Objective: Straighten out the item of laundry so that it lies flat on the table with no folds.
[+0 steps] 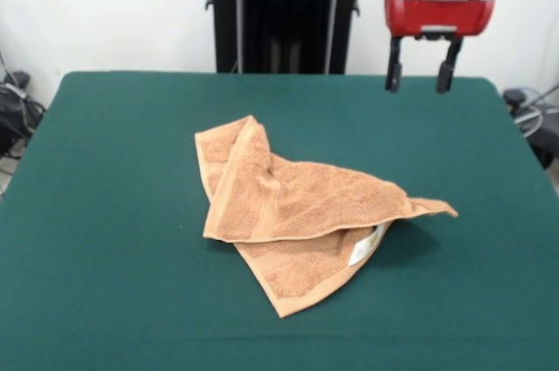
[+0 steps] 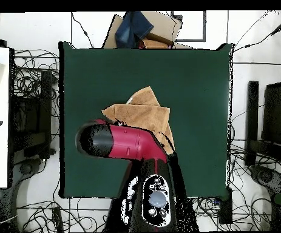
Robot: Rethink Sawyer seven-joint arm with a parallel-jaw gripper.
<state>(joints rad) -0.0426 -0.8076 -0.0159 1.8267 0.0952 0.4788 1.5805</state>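
Observation:
The item of laundry (image 1: 293,209) is a light-brown towel, crumpled near the middle of the green table (image 1: 105,214). One layer is folded over another, with a corner pointing right and a white label (image 1: 362,247) peeking out under the fold. My gripper (image 1: 421,70) hangs high over the table's far right side, open and empty, well apart from the towel. In the overhead view the towel (image 2: 139,112) lies on the table (image 2: 197,85), partly hidden under my red arm (image 2: 127,142).
The black pedestal (image 1: 284,13) stands behind the table's far edge. Beyond the table in the overhead view lie a cardboard box with blue cloth (image 2: 144,29) and many cables (image 2: 30,85) on the floor.

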